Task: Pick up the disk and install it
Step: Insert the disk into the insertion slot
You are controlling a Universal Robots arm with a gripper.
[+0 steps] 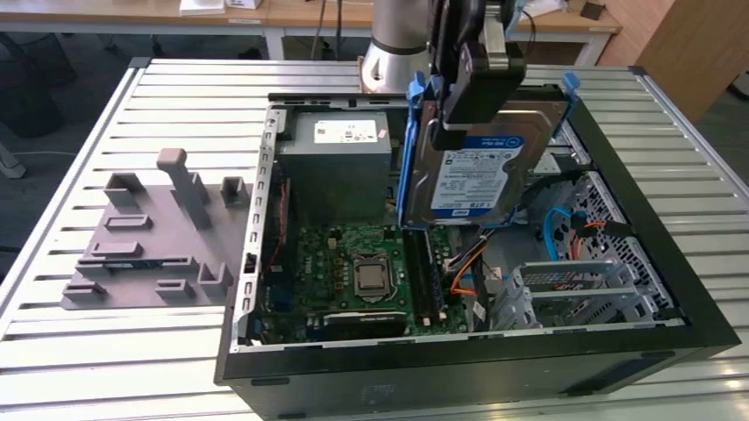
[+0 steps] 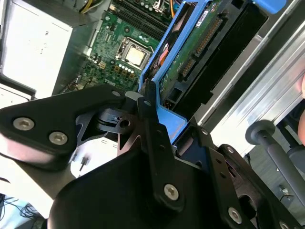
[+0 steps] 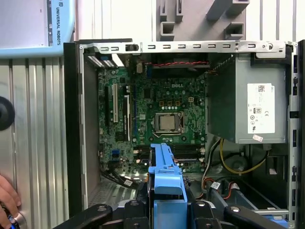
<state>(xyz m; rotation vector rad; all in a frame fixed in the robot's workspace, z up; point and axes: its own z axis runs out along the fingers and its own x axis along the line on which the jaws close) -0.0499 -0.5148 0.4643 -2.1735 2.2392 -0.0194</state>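
slatted metal table [image 1: 105, 368] — hand [image 1: 468, 118] grips disk [image 1: 482, 175] above open case [image 1: 468, 373]

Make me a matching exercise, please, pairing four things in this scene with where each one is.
Things:
1. disk
2. grey metal box
3. motherboard
4. grey moulded fixture

Places:
A. flat on the floor of the case
B. clamped in the gripper, above the open case
C. on the slatted table, outside the case
D. in a corner of the case

Pairs: 1-B, 2-D, 3-A, 4-C
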